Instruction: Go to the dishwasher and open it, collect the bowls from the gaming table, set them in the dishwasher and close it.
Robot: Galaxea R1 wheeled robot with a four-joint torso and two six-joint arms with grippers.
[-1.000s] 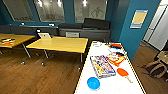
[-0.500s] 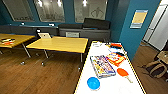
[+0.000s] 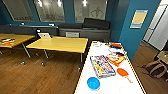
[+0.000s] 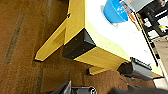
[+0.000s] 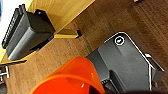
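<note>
Nothing shifts across the last second as we stand at the end of the gaming table [image 3: 110, 83], its blue bowl [image 3: 93, 83] sitting near us on the white tabletop, an orange bowl [image 5: 71, 78] apparently held at our right wrist, though we cannot tell either jaws' opening.

The gaming table [image 3: 110, 83] had a smooth, matt white top, with a yellow frame [image 4: 105, 46] that looked like painted or laminated board and a dark plastic-looking corner cap [image 4: 77, 46]. The blue bowl [image 3: 93, 83] was glossy plastic, as was the orange-red bowl [image 5: 71, 77], which was slightly translucent. The floor [image 3: 37, 75] was brown wood plank with a low sheen. The board-game box [image 3: 102, 66] looked like printed cardboard. The desks [image 3: 60, 44] had smooth yellow tops.
</note>
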